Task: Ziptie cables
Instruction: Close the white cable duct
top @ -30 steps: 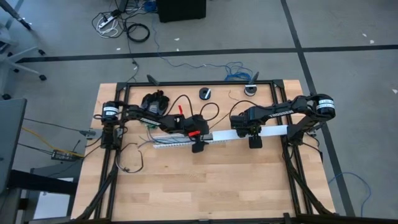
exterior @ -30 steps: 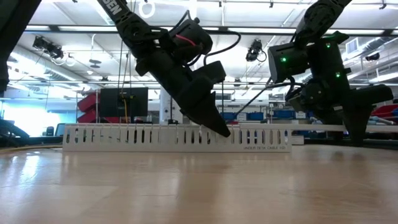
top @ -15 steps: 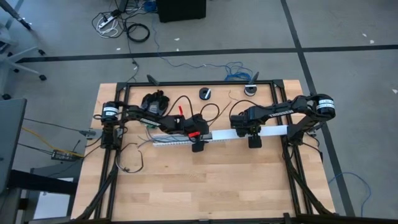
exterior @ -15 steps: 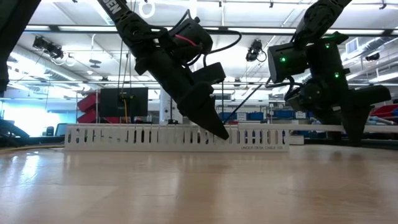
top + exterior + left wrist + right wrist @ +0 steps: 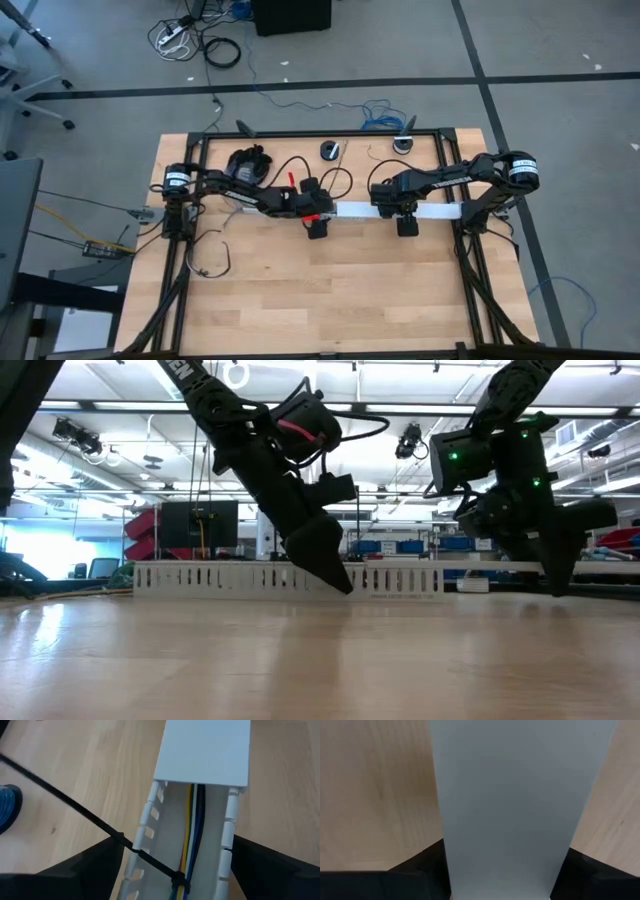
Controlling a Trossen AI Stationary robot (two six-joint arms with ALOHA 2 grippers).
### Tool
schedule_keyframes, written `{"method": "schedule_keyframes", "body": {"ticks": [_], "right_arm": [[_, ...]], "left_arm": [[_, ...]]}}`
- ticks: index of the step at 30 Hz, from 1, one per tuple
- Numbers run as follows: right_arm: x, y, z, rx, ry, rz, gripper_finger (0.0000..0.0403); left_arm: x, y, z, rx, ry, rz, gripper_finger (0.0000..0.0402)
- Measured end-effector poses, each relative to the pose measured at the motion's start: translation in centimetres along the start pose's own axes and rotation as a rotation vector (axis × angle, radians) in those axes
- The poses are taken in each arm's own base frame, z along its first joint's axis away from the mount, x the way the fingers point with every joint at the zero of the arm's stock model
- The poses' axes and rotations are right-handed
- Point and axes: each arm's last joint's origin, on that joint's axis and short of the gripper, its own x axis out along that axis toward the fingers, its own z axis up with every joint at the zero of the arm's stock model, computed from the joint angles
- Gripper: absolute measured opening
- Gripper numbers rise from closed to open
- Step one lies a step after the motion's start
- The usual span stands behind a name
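Observation:
A white slotted duct (image 5: 370,211) lies flat on the wooden table, running left to right, with a plain white lid (image 5: 510,795) over its right part. In the left wrist view the cables (image 5: 192,835), yellow, blue and dark wires, run along the open duct (image 5: 150,820). A black zip tie (image 5: 177,879) rings them, its tail slanting out over the wall. My left gripper (image 5: 313,210) straddles the duct's middle, and my right gripper (image 5: 401,209) straddles the lid past the duct's right end. Both also show in the low view, left (image 5: 330,572) and right (image 5: 553,575). My left gripper (image 5: 177,867) has the open duct between its two fingers, coming from above and lying across it. One finger (image 5: 265,865) sits against the slotted wall (image 5: 227,845). The duct stays flat on the table. My right gripper (image 5: 505,870) pinches the lid alone across its width from above, where it juts out past the duct's right end. The lid's edges (image 5: 440,820) meet the fingers (image 5: 420,867) on both sides. That part is held above the table, at the height of the duct's top.
A black bundle (image 5: 248,163) and two small round parts (image 5: 330,150) (image 5: 403,143) lie near the table's far edge. Loose thin wires (image 5: 210,255) trail at the left side. Bare wood spreads over the near half (image 5: 330,300). A black frame (image 5: 320,133) borders the table.
The duct has slid toward the table's far edge. Its left end swung farther while its right end barely moved, so it now lies straight instead of slanted. My left gripper moved toward the far edge with it. My right gripper stayed practically still.

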Motion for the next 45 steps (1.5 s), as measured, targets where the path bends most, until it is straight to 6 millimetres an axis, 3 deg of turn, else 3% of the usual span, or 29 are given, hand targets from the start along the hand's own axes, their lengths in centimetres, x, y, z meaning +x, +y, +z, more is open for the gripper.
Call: {"method": "schedule_keyframes", "body": {"ticks": [10, 18, 34, 45], "right_arm": [[0.0, 0.0, 0.0, 0.000, -0.001, 0.000, 0.0241], [0.0, 0.0, 0.1, -0.005, -0.008, 0.017, 0.0241], [0.0, 0.2, 0.1, -0.008, -0.011, 0.043, 0.0239], [0.0, 0.2, 0.1, -0.008, -0.018, 0.044, 0.0238]], "left_arm": [[-0.1, -0.1, -0.1, 0.016, 0.011, 0.085, 0.0333], [-0.5, -1.5, 0.2, 0.137, -0.012, 0.067, 0.0333], [-0.6, -2.4, 0.2, 0.057, -0.037, -0.197, 0.0333], [-0.6, -2.4, 0.3, 0.035, -0.038, -0.200, 0.0305]]}}
